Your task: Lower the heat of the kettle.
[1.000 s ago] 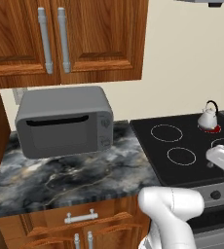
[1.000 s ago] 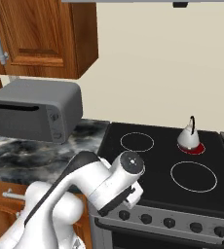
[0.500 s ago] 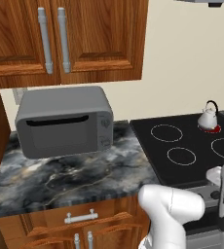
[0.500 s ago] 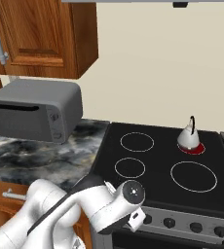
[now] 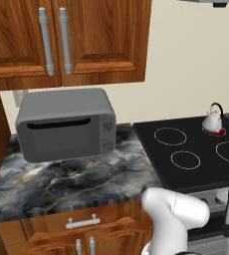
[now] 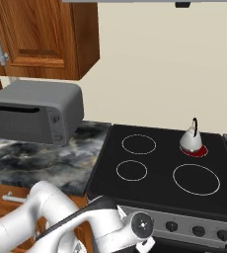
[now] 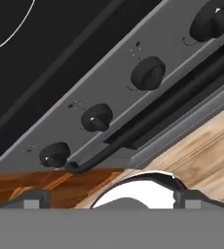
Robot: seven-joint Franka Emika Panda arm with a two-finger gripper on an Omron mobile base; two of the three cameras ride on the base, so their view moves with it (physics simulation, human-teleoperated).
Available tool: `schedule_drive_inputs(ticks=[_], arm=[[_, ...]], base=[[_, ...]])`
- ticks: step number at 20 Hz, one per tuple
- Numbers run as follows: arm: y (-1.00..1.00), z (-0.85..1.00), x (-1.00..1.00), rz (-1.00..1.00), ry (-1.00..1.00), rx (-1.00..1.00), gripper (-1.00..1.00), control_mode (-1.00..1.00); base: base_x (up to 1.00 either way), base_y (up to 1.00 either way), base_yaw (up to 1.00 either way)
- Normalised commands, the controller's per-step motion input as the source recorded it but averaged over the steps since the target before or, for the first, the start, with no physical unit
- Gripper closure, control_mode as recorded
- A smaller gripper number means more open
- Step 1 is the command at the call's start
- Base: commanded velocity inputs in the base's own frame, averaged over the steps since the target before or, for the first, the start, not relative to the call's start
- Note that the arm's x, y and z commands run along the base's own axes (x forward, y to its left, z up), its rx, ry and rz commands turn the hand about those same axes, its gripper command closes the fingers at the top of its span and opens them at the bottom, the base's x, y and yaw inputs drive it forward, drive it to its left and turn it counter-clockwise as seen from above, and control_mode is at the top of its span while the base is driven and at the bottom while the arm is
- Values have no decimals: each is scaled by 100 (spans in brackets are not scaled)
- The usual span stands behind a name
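Kettle (image 6: 191,140) sitting on the glowing red burner (image 6: 194,151) at the back right corner of the black stove (image 6: 160,197). Hand view looking at the stove's front panel, four dark knobs (image 7: 97,117) in a row above the oven handle (image 7: 148,126). Jaws barely poking in at the bottom, can't tell if open or closed. Grey microwave (image 5: 64,123) over on the marble tabletop (image 5: 61,184).
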Motion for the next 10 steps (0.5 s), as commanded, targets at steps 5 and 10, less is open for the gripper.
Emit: schedule_drive_inputs(ticks=[5, 10], arm=[[-43, -7, -6, 0, -3, 1, -100, -100], [-46, 0, 8, 8, -12, 8, -100, -100]], base=[[0, 0, 0], [0, 0, 0]])
